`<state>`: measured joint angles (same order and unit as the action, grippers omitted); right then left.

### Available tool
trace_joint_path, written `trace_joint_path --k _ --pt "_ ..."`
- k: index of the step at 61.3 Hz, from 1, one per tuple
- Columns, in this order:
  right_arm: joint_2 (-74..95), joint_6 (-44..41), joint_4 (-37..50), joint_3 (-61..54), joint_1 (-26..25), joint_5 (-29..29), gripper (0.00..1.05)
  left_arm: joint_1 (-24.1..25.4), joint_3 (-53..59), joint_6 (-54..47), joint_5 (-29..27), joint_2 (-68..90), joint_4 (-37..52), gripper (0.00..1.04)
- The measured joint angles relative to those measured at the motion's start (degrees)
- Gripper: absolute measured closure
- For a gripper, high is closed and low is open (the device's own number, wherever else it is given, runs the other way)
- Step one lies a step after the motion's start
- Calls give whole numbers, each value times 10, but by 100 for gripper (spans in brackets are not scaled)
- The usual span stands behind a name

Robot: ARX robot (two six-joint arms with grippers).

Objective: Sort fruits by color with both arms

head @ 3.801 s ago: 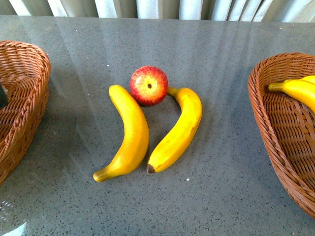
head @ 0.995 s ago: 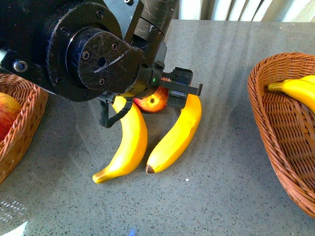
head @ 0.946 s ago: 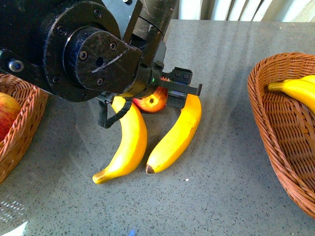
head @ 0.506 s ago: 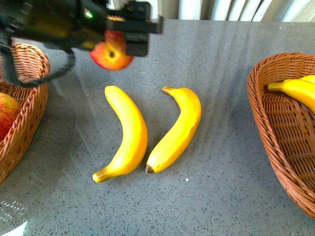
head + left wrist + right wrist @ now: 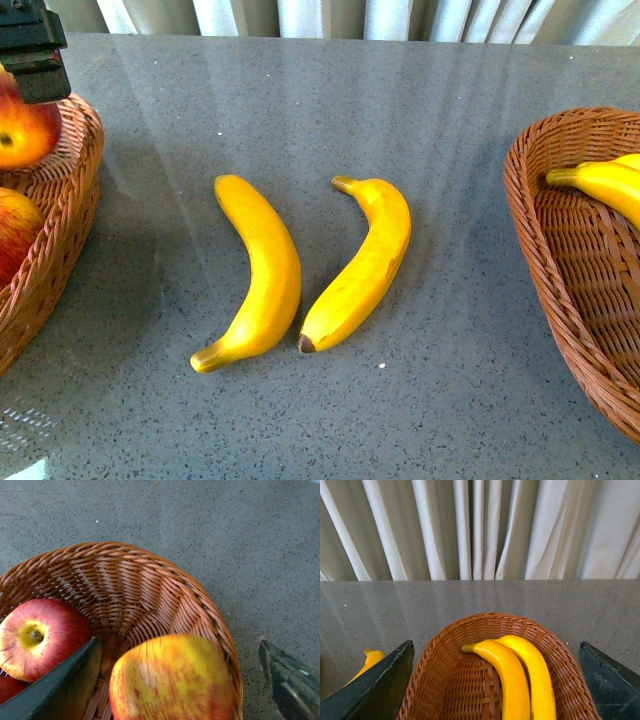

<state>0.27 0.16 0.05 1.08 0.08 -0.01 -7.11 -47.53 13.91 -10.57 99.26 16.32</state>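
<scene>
Low in the left wrist view, a blurred apple is seen between the wide-spread jaws of the left gripper, a gap shown beside one finger, above a basket. The right gripper is spread wide, empty.

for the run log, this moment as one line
left gripper open | apple between its fingers over left basket | right gripper open over right basket | two bananas on table
</scene>
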Motion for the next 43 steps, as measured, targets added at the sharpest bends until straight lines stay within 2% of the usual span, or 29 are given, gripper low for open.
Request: trace_joint_path --k 11,23,25,27,30,35,38,43 --pt "0 0 0 0 0 0 9 5 33 10 23 -49 17 9" --pt "0 0 0 0 0 0 9 43 112 22 107 -212 45 9" --pt "0 0 0 0 0 0 9 52 135 5 109 -242 78 12" --pt "0 0 0 0 0 0 9 61 177 -27 106 -281 153 20" --pt "0 0 0 0 0 0 9 69 227 -65 103 -337 211 28" --pt "0 0 0 0 0 0 9 70 295 -101 104 -443 184 43" --pt "0 0 0 0 0 0 9 70 350 -118 106 -539 136 57" --pt "0 0 0 0 0 0 9 70 377 -127 106 -603 130 79"
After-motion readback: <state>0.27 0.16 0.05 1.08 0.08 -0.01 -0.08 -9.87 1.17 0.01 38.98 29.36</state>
